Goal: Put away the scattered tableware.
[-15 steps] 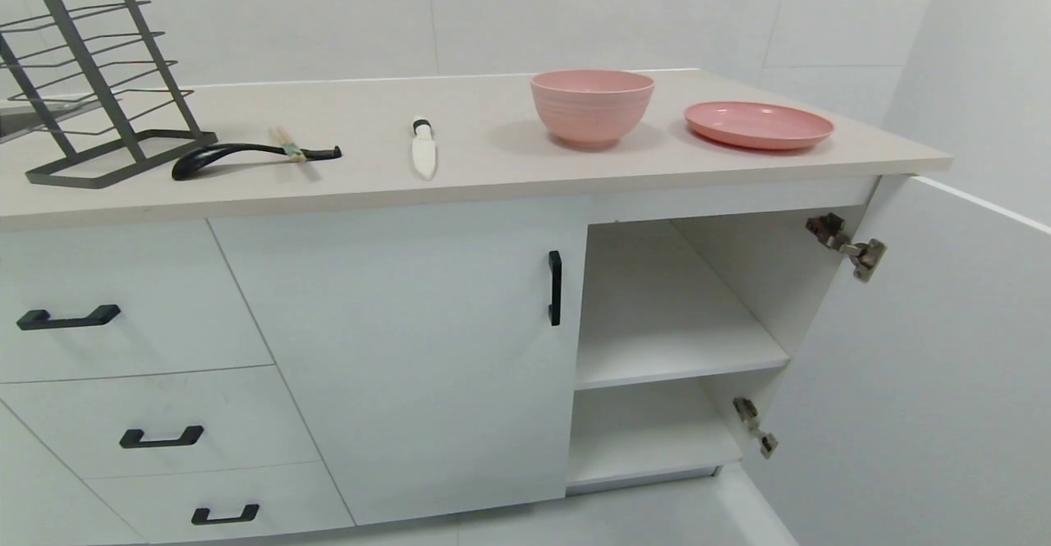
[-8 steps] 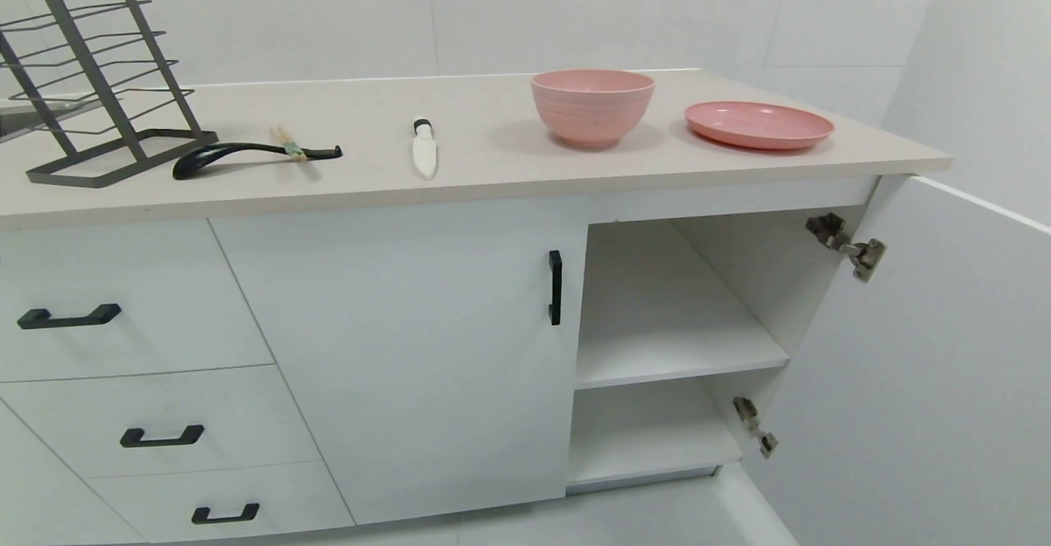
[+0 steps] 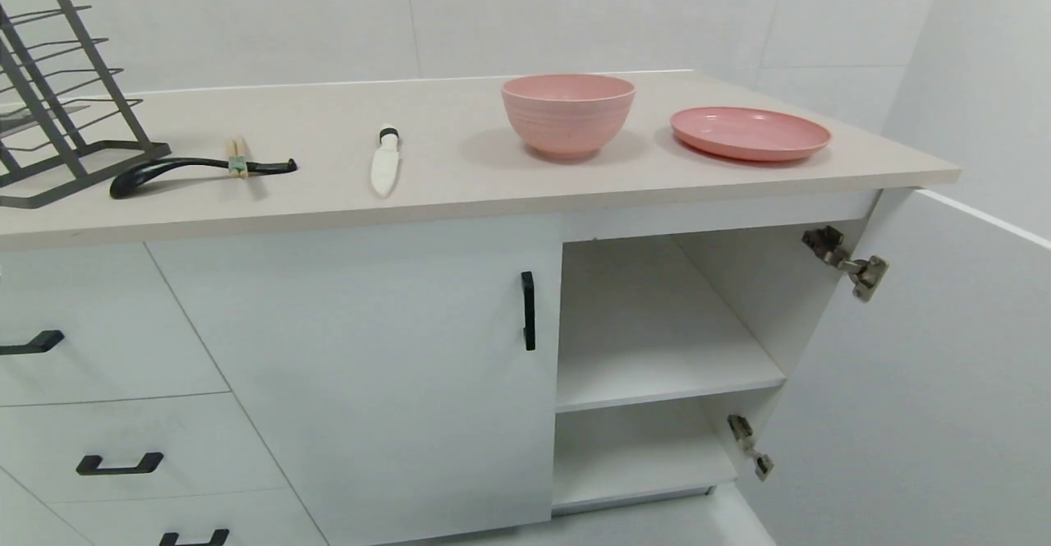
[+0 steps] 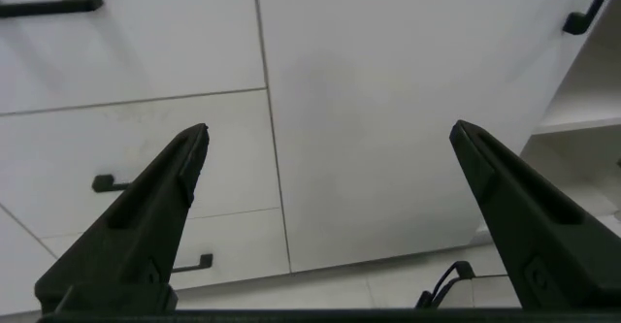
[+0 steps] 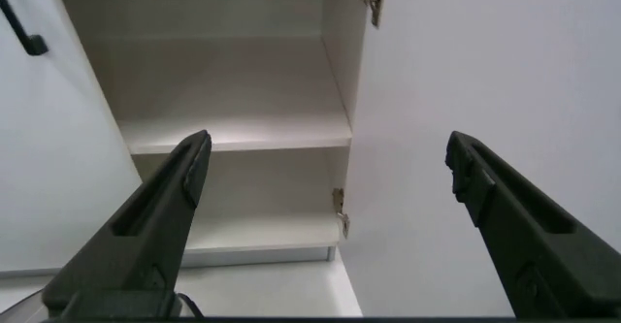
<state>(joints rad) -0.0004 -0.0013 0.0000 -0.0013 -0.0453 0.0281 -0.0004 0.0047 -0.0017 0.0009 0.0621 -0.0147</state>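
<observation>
Five pieces of tableware lie spread along the pale desk [image 3: 460,189]. A pink bowl [image 3: 568,112] stands upright toward the right part of the top, and a shallow pink plate [image 3: 750,132] lies flat just beside it, nearer the right end, the two apart. Left of the bowl lies a pale knife [image 3: 384,163] with a dark band, its tip toward the front edge. Farther left a black ladle [image 3: 181,168] lies on its side with its scoop end toward a dark wire rack [image 3: 57,103] at the left end, and a pair of wooden chopsticks [image 3: 237,157] lies across its handle. Below the desk, the right-hand cupboard door [image 3: 928,382] hangs wide open on two metal hinges [image 3: 846,260], showing a white shelf [image 3: 657,365] and a bottom compartment under it. The neighbouring closed door [image 3: 378,365] has a black handle [image 3: 528,310], and drawers [image 3: 107,349] with black pulls stand to its left. The left claw [image 4: 330,129] is spread wide with nothing between its fingers, low in front of the drawers and the closed door. The right claw [image 5: 328,139] is likewise spread wide and holds nothing, facing the open cupboard's shelf and its lower compartment.
</observation>
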